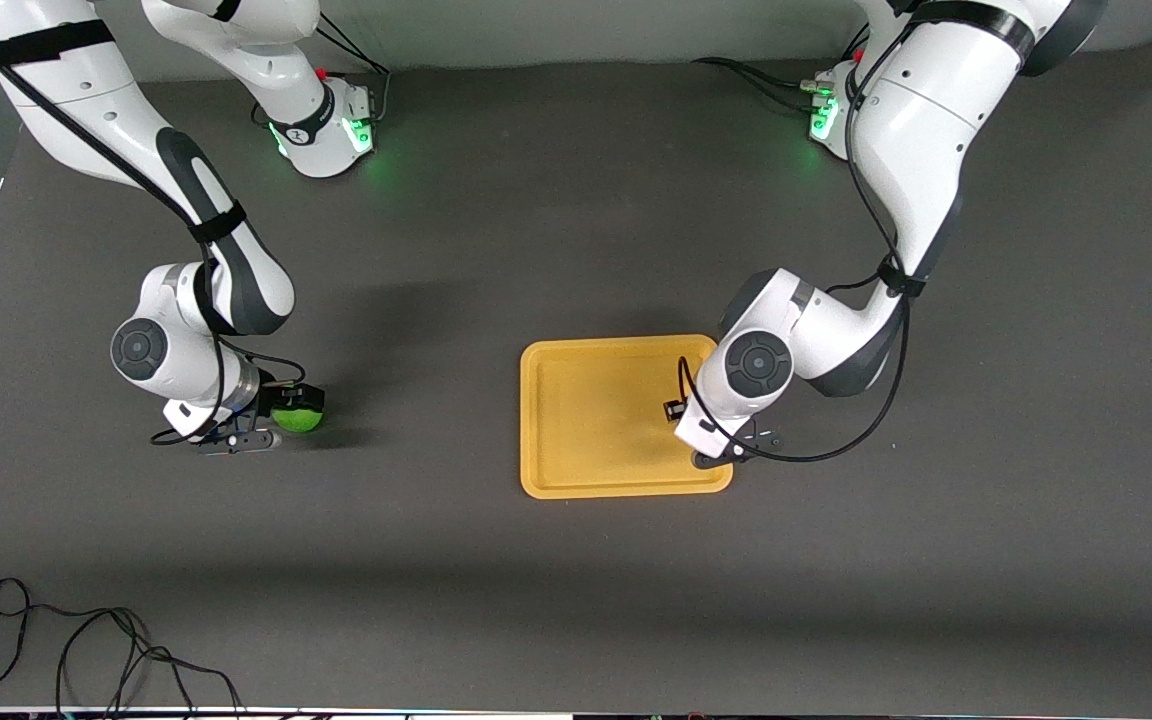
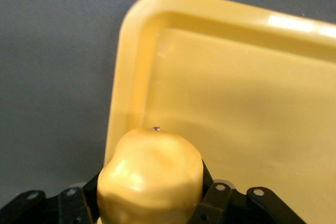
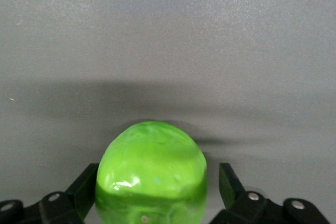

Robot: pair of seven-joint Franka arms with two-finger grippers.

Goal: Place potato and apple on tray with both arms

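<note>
both arms are mid-transfer, the left carrying a fruit, the right about to grip one. left gripper point(image 2: 152, 208) is clamped on the potato point(image 2: 150, 177), hanging over the corner of the tray point(image 1: 576, 400) at the left arm's end, the corner nearer the front camera; left wrist view shows the potato just inside the rim with bare tray floor under it. can't tell if it's touching the floor or held a bit above. right gripper point(image 1: 281, 415) is open round the apple point(image 1: 297, 415), starting to close, fingers point(image 3: 84, 190) on both sides but not gripping yet, low over the bare table point(image 1: 436, 250) toward the right arm's end, well apart from the tray. the apple is still sitting on the surface. my read: potato placement is the step in hand, so next is lower, let go, pull the left arm off the tray. then the right arm has to carry the apple across to the free part of the tray. in the front view the potato and the left fingers are hidden under the left wrist.
</note>
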